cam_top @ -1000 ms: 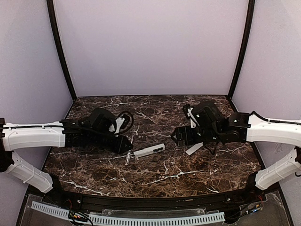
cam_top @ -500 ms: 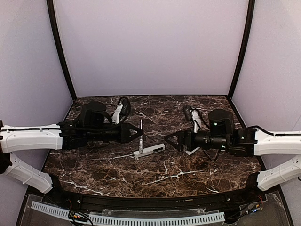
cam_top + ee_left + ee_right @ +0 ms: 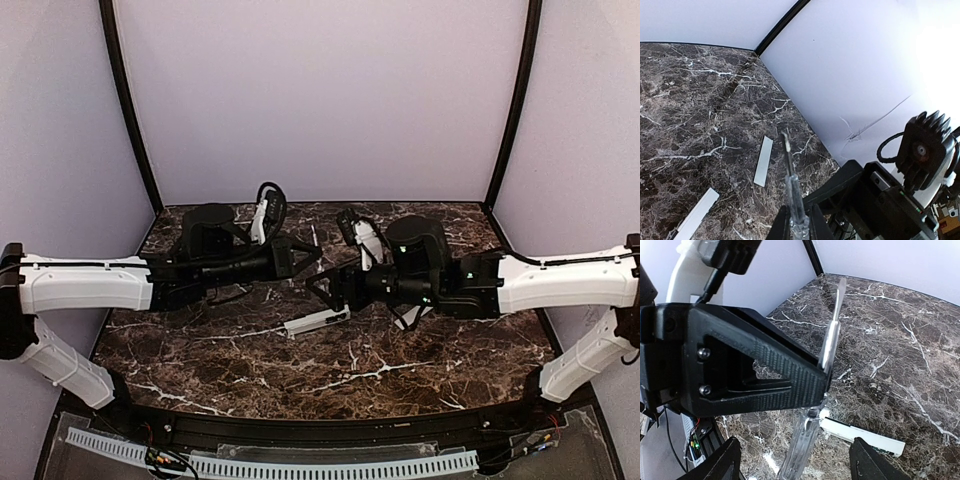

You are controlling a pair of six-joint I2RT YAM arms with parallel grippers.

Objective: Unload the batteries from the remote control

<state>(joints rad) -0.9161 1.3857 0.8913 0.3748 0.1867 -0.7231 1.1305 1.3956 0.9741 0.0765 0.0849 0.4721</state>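
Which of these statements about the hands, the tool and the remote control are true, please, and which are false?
1. The left hand is shut on a slim clear-handled tool. True.
2. The right hand grips the remote control. False: the remote control lies on the table, and the right hand is open.
3. The flat white cover strip lies on the table, apart from the remote control. True.
4. The tool's tip touches the remote control. False: the tool is held up in the air, away from it.
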